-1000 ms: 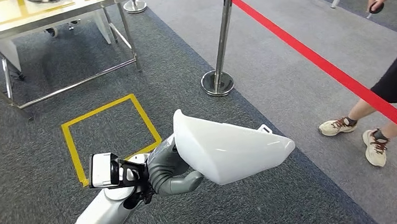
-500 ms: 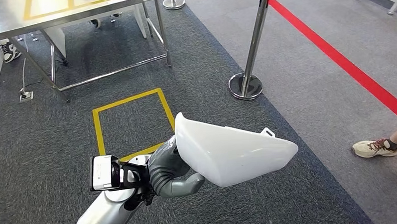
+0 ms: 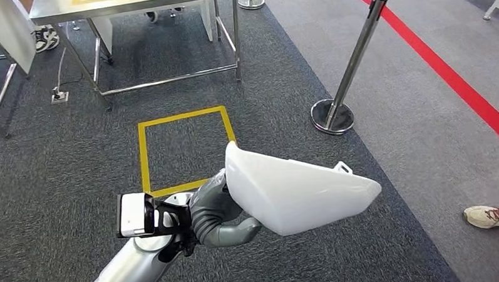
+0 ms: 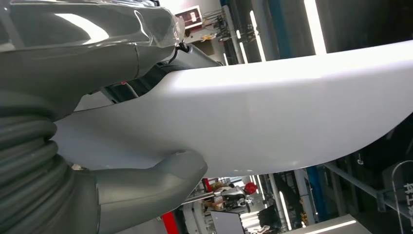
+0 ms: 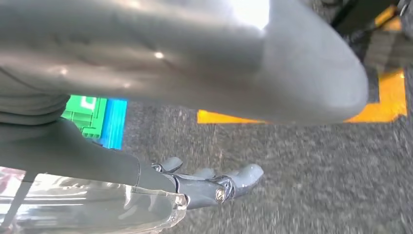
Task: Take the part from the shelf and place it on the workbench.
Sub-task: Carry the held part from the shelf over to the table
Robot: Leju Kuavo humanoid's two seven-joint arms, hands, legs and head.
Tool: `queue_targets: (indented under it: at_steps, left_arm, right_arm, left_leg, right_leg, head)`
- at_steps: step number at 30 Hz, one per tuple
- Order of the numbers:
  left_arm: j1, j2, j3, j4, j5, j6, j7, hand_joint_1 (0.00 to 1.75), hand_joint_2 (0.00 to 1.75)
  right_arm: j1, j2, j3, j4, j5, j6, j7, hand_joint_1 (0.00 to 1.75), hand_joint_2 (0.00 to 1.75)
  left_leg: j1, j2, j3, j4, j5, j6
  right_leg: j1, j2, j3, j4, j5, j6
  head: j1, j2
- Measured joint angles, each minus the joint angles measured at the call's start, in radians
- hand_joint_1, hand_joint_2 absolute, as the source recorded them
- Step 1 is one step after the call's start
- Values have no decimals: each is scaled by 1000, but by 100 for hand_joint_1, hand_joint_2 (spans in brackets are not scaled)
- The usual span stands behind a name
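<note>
Part [image 3: 299,189] in left hand [image 3: 215,214], seemingly thumb-braced

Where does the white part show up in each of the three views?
Head view: white part at lower centre, held by the left hand.
Left wrist view: part spans the middle, thumb against it.
Right wrist view: not in it.
Shared landmark: yellow floor tape.

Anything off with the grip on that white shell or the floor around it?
Nothing stands out. The left hand holds the white curved plastic shell part by one end, thumb pressed under it; the shell looks intact. The yellow taped floor square and the chrome stanchion post stand as normal.
</note>
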Motion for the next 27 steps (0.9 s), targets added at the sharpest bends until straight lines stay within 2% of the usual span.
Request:
queue_targets:
  at_steps: [1, 2, 3, 4, 6, 7, 8, 12, 13, 14, 16, 17, 18, 19, 21, 22, 23, 24, 27]
  left_arm:
    - [0, -1, -1, 3, 0, 0, 0, 175, 175]
    - [1, -1, -2, 7, -1, 0, 0, 175, 175]
    - [1, -1, -3, 11, -1, 0, -1, 175, 175]
    - [1, -1, -4, 14, -1, 0, -2, 175, 175]
    - [1, -1, -5, 17, -2, 0, -3, 175, 175]
    - [0, -1, -6, 18, -2, -1, -4, 175, 175]
    - [-1, -2, -8, 20, -3, -1, -4, 175, 175]
    - [-3, -1, -12, 25, -4, -1, -6, 175, 175]
    - [-4, -1, -12, 25, -4, -1, -6, 175, 175]
    - [-5, -1, -12, 25, -3, -1, -7, 175, 175]
    - [-5, 0, -12, 28, -3, -1, -7, 175, 175]
    - [-4, 1, -13, 30, -3, -1, -7, 175, 175]
    - [-4, 2, -13, 32, -4, -1, -8, 175, 175]
    - [-3, 3, -13, 34, -4, -1, -10, 175, 175]
    - [-4, 4, -13, 35, -4, -1, -14, 175, 175]
    - [-5, 4, -13, 35, -5, -1, -17, 175, 175]
    - [-6, 3, -13, 36, -5, -1, -19, 175, 175]
    - [-6, 3, -13, 37, -5, -2, -21, 175, 175]
    - [-8, 0, -13, 40, -6, -4, -22, 175, 175]
  right_arm:
    - [3, -1, 0, 0, 1, 0, -1, 0, 0]
    - [6, -1, 0, 0, 1, -1, -2, 0, 0]
    - [9, 0, 0, 0, 2, -1, -3, 0, 0]
    - [11, 0, 0, 0, 2, -2, -4, 0, 0]
    - [12, 1, 0, 0, 2, -3, -4, 0, 0]
    - [11, 1, 0, 0, 2, -4, -5, 0, 0]
    - [11, 2, -1, 0, 2, -6, -5, 0, 0]
    - [11, 7, -1, 0, 4, -9, -6, 0, 0]
    - [11, 7, -1, 0, 5, -9, -7, 0, 0]
    - [11, 7, -1, 0, 5, -9, -7, 0, 0]
    - [11, 7, -1, 0, 5, -10, -8, 0, 0]
    - [11, 7, -1, 0, 5, -10, -8, 0, 0]
    - [12, 8, -1, 0, 5, -10, -9, 0, 0]
    - [12, 8, -1, 0, 5, -10, -10, 0, 0]
    - [12, 8, -1, 0, 6, -10, -13, 0, 0]
    - [11, 9, -1, 0, 6, -10, -14, 0, 0]
    - [11, 9, -1, 0, 6, -10, -14, 0, 0]
    - [11, 9, -1, 0, 6, -10, -12, 0, 0]
    - [11, 10, -2, 0, 5, -9, -3, 0, 0]
  left_leg:
    - [-1, -4, 2, 0, -2, 2]
    - [-1, -10, 4, 0, -4, 3]
    - [-1, -16, 8, 1, -7, 3]
    - [0, -21, 13, 1, -12, 1]
    - [0, -29, 28, 2, -24, -8]
    - [-2, -32, 32, 4, -30, -14]
    - [-3, -33, 34, 5, -36, -20]
    - [-1, -31, 32, 10, -51, -37]
    - [0, -26, 19, 37, -66, -42]
    - [0, -21, -7, 87, -89, -47]
    - [1, -15, -93, 233, -142, -52]
    - [1, -15, -132, 290, -152, -52]
    - [1, -15, -156, 312, -142, -51]
    - [1, -15, -156, 289, -112, -49]
    - [-1, -11, -103, 152, -24, -39]
    - [-3, -7, -74, 86, 3, -34]
    - [-6, -4, -54, 43, 17, -30]
    - [-9, -3, -46, 26, 16, -26]
    - [-9, -11, -34, 17, 12, -14]
  right_leg:
    - [0, 7, -41, 70, -22, 3]
    - [1, 10, -72, 116, -28, 4]
    - [0, 11, -84, 123, -14, 4]
    - [0, 11, -75, 87, 18, 3]
    - [-3, 13, -13, -59, 95, 2]
    - [-3, 15, 14, -118, 116, -2]
    - [-1, 16, 31, -153, 124, -6]
    - [3, 17, 41, -162, 111, -35]
    - [1, 16, 45, -163, 109, -42]
    - [0, 15, 49, -164, 106, -49]
    - [1, 13, 54, -164, 98, -55]
    - [1, 12, 57, -163, 95, -56]
    - [2, 12, 61, -163, 91, -56]
    - [2, 12, 67, -163, 87, -54]
    - [2, 12, 82, -164, 77, -50]
    - [4, 12, 87, -164, 72, -46]
    - [5, 12, 90, -164, 68, -41]
    - [5, 12, 90, -165, 65, -35]
    - [3, 7, 97, -169, 58, -17]
  head:
    - [2, 0]
    - [3, 0]
    - [3, 0]
    - [3, 0]
    - [4, 0]
    - [4, 0]
    - [4, 0]
    - [2, 0]
    - [0, 0]
    - [-1, 0]
    - [-2, 0]
    - [-2, 0]
    - [-3, 0]
    - [-3, 0]
    - [-2, 0]
    - [-2, 0]
    - [-2, 0]
    - [-1, 0]
    - [0, 0]
